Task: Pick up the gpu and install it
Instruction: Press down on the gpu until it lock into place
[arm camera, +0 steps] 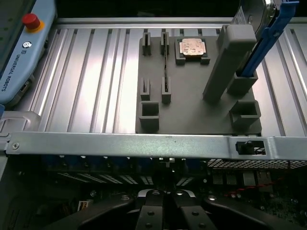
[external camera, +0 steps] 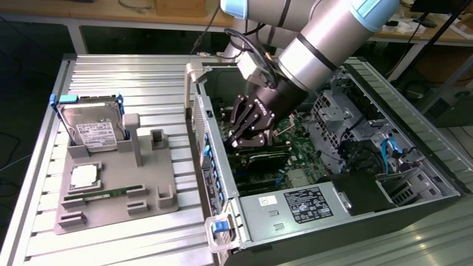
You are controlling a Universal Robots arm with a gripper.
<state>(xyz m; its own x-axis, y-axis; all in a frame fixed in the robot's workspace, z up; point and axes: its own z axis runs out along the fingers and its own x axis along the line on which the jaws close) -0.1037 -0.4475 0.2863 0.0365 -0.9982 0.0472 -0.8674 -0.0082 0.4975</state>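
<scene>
With the claw low inside the open computer case, its fingers drawn together over the gpu standing on the motherboard at about six o'clock of the claw, the step calls, I judge, for straight, even downward pressure. On the worktop, at nine o'clock of the case, one grey fixture tray carries one hard drive, one memory stick and one processor.
</scene>
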